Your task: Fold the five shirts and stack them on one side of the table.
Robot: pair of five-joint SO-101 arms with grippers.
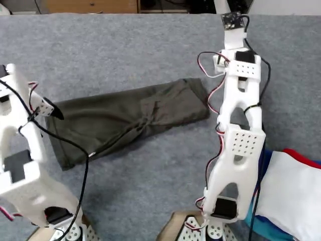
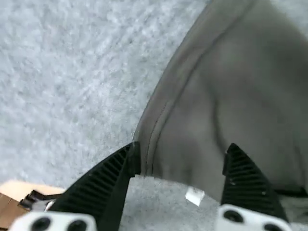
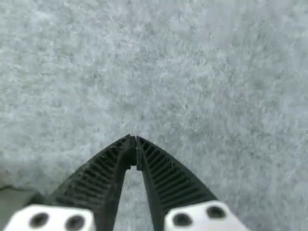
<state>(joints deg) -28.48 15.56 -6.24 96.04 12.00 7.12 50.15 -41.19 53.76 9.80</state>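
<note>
An olive-green shirt lies roughly folded into a long strip across the middle of the grey table cover, with a twisted crease near its centre. My left gripper is at the strip's left end. In the left wrist view it is open, its black fingers straddling the shirt's hemmed edge. My right gripper is shut with nothing in it, hovering over bare grey cover. The right arm stretches toward the table's far side, past the shirt's right end.
A stack of folded shirts, white on top with red and blue edges below, sits at the near right corner beside the right arm's base. The grey table cover is bare behind the shirt. Wooden furniture runs along the far edge.
</note>
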